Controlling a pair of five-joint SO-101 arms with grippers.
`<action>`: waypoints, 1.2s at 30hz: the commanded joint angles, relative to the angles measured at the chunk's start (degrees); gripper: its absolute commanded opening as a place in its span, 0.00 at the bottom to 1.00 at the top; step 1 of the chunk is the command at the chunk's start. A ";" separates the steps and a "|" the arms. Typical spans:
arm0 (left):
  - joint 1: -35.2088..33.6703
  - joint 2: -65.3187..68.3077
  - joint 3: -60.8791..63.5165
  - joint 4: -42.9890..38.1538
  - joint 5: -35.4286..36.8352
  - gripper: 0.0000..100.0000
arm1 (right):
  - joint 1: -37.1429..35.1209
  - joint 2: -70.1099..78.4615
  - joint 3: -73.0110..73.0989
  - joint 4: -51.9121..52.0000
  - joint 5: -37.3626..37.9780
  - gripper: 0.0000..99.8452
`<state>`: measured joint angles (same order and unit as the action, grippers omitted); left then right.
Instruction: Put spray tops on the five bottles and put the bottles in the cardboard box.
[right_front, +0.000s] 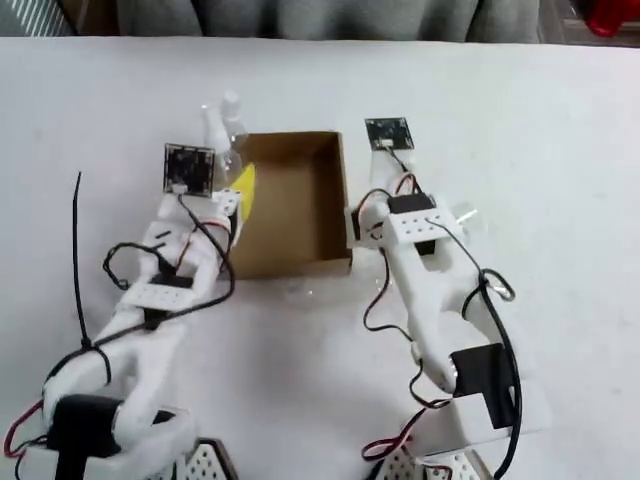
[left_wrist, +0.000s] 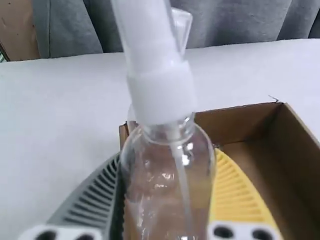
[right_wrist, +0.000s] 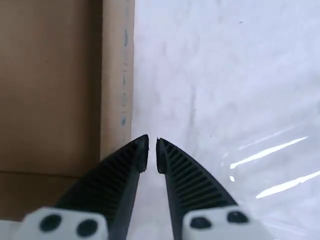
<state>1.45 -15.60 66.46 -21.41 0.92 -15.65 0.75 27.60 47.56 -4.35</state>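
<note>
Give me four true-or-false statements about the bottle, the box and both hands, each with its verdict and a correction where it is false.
1. The left hand is shut on a clear bottle. True.
2. That bottle has no top on it. False: a white spray top sits on its neck.
3. The right hand grips a second bottle. False: it is shut on nothing, over the table.
4. The right hand is outside the cardboard box, beside its wall. True.

Several clear bottles (left_wrist: 165, 190), white spray tops (left_wrist: 159, 95) on some of them, one cardboard box (right_front: 290, 262), two arms (right_front: 150, 300) (right_front: 430, 290)
</note>
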 joint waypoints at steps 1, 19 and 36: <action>-0.84 1.45 -4.92 -1.49 -0.53 0.02 | -1.63 -0.48 -1.85 0.04 0.18 0.01; -0.84 14.90 -5.98 -18.73 -0.53 0.02 | -1.71 -0.31 -1.85 -0.22 0.18 0.01; -0.84 19.65 -8.62 -18.99 -0.62 0.02 | -1.71 -0.04 -1.85 -0.31 0.18 0.01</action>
<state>1.19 4.44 61.01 -38.64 0.84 -15.65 0.92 27.60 47.56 -4.35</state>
